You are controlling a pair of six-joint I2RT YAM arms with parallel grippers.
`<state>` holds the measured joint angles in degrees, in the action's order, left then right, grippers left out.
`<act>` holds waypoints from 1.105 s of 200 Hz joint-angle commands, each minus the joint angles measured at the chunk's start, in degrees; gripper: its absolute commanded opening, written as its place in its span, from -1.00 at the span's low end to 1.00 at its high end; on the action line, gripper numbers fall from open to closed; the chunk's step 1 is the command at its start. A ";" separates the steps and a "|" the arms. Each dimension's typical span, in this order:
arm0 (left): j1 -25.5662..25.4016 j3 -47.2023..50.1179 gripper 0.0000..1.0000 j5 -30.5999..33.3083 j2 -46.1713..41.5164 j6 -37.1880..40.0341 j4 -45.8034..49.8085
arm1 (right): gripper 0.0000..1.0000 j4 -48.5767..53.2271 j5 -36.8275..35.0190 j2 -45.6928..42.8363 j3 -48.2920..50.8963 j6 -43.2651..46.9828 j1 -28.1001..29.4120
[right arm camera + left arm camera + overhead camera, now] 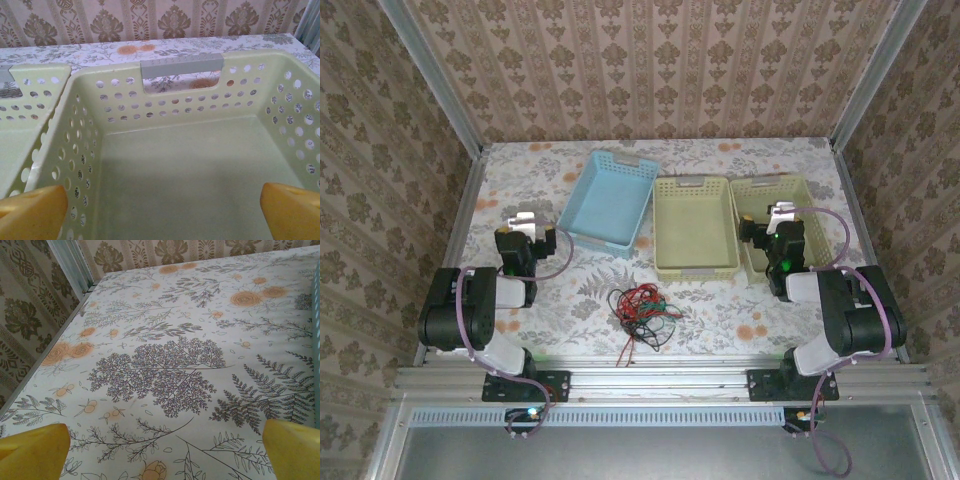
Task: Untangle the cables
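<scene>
The cables lie in one tangled knot of red, black and green wire on the flowered table, near the front edge between the two arms. My left gripper hovers over the left part of the table, well left of and behind the knot. In the left wrist view its yellow fingertips stand far apart over bare tablecloth, so it is open and holds nothing. My right gripper hangs over the rightmost pale green basket, its yellow fingertips wide apart and open above the empty basket floor.
Three baskets stand in a row behind the knot: a light blue one turned at an angle, a pale green one in the middle, another pale green one at the right. Metal rails and wallpapered walls close in the table.
</scene>
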<state>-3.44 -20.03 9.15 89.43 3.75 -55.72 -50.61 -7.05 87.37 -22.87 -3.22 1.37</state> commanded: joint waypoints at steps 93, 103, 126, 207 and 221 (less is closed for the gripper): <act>-0.34 -1.15 1.00 -1.00 0.14 1.26 -0.17 | 1.00 1.65 -0.07 0.17 -0.46 0.50 -0.22; -0.34 -1.15 1.00 -1.02 0.05 1.22 -0.18 | 1.00 1.65 -0.07 0.17 -0.50 0.50 -0.22; 0.96 -1.57 1.00 -0.41 -0.04 -0.75 0.98 | 1.00 1.58 -0.20 0.16 -0.35 0.50 -0.14; -0.53 -2.00 1.00 3.75 -1.20 0.03 2.05 | 1.00 1.22 3.38 -0.01 -0.12 -0.29 -1.72; -2.94 -4.15 1.00 6.51 -7.09 2.02 11.03 | 1.00 0.68 3.02 -0.35 0.11 -0.54 -1.72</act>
<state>-3.36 -20.32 11.53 88.82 3.31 -54.11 -50.54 -5.06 87.37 -22.87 -3.31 -0.19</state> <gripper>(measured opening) 0.999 0.999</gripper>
